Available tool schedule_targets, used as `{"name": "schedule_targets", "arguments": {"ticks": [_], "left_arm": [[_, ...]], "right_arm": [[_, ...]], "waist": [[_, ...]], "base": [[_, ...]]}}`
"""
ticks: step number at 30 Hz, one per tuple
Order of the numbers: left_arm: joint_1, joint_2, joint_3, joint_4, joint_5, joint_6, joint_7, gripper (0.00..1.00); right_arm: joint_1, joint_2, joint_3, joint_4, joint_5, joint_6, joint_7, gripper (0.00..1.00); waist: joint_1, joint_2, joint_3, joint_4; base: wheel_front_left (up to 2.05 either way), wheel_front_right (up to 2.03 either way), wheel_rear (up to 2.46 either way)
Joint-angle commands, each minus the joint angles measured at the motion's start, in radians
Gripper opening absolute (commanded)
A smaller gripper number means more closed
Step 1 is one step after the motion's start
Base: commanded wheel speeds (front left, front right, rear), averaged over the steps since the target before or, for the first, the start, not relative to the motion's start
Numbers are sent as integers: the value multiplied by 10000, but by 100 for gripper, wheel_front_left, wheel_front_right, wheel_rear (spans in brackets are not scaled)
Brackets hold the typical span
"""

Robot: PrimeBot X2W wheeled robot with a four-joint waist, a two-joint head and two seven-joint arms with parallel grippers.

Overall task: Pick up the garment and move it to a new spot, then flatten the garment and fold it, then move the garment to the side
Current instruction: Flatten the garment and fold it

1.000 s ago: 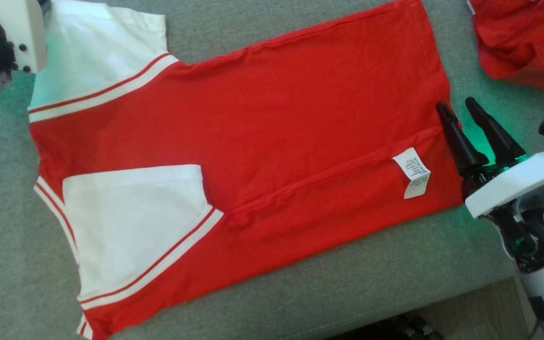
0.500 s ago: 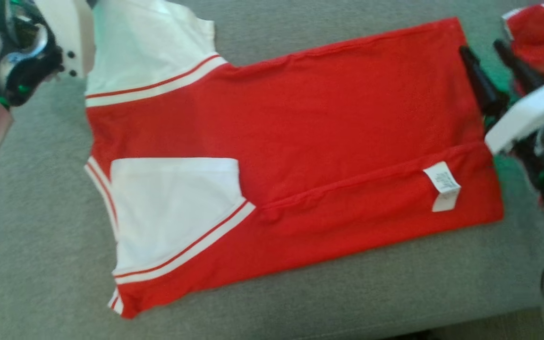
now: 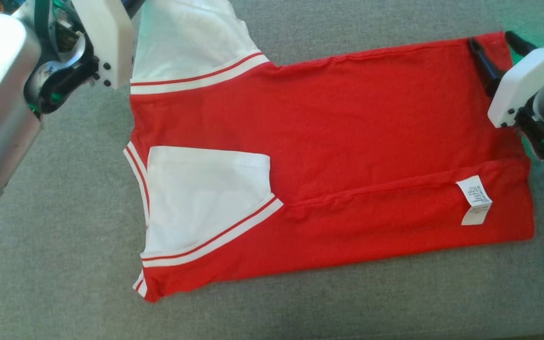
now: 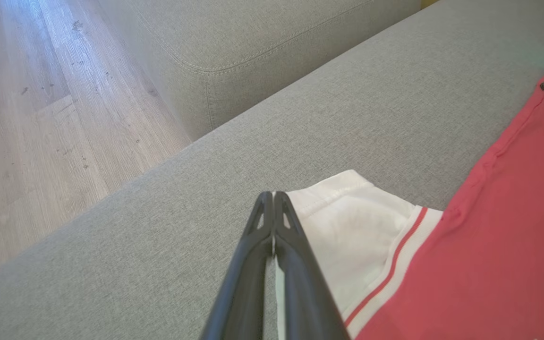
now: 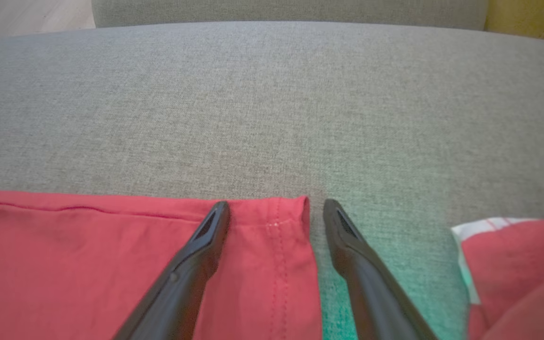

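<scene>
The garment [image 3: 347, 123], a red shirt with white sleeves and a white care label [image 3: 474, 199], lies flat on the grey couch seat [image 3: 40, 236], its near side folded over. My right gripper [image 3: 495, 45] is open at the hem's far corner. In the right wrist view [image 5: 276, 208] one finger lies over the red cloth [image 5: 88, 264] and the other over bare cushion. My left gripper [image 4: 272, 196] is shut, its tips at the edge of the far white sleeve [image 4: 357, 222]. I cannot tell whether cloth is pinched. In the head view the left arm's housing [image 3: 102, 42] hides those fingers.
A second red garment [image 5: 517, 269] lies bunched just right of the right gripper. A grey couch cushion [image 4: 253, 38] rises beyond the seat, with wooden floor [image 4: 40, 118] past it. Bare seat fabric surrounds the shirt.
The head camera has shifted, sliding the whole picture right and turning it clockwise. My right gripper has travelled along the hem from near the fold line to the far corner, staying open.
</scene>
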Motion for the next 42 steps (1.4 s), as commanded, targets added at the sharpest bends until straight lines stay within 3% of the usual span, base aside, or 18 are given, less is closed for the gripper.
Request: {"name": "schedule_targets", "arguments": {"ticks": [1, 5, 9, 12, 14, 16, 18, 32, 42], "left_arm": [[-373, 316, 370, -176, 59, -21, -131, 0], [-356, 313, 272, -106, 44, -35, -208, 0], [-361, 308, 208, -47, -1, -45, -295, 0], [-366, 327, 146, -15, -38, -51, -320, 0], [-381, 337, 110, 7, -60, -54, -343, 0], [-405, 346, 68, 34, -68, -57, -376, 0], [-463, 378, -4, 41, 18, -59, -476, 0], [-1737, 577, -438, 584, 1687, -67, -2920, 0], [-1407, 487, -734, 497, 1321, -68, -3270, 0]], "right_arm": [[-131, 35, 83, -137, -45, -9, 64, 100], [-206, 63, 207, 77, -83, -9, 239, 98], [-250, 36, 295, 155, -168, -9, 301, 82], [-283, 23, 340, 172, -224, -9, 330, 60], [-301, 17, 353, 182, -252, -9, 349, 36], [-316, 6, 375, 187, -274, -9, 373, 24], [-346, -9, 372, 149, -285, -9, 334, 0], [-1047, 45, -863, 261, 418, -9, -641, 0], [-541, -281, -973, 84, 1120, -9, -715, 0]], "waist": [[0, 0, -66, 48], [0, 0, -159, 83], [0, 0, -197, 104], [0, 0, -202, 105], [0, 0, -198, 109], [0, 0, -194, 114], [0, 0, -191, 122], [0, 0, -152, 126], [0, 0, -504, 341]], "base": [[0, 0, 0], [0, 0, 0], [0, 0, 0], [0, 0, 0], [0, 0, 0], [0, 0, 0], [0, 0, 0], [0, 0, 0], [0, 0, 0]]}}
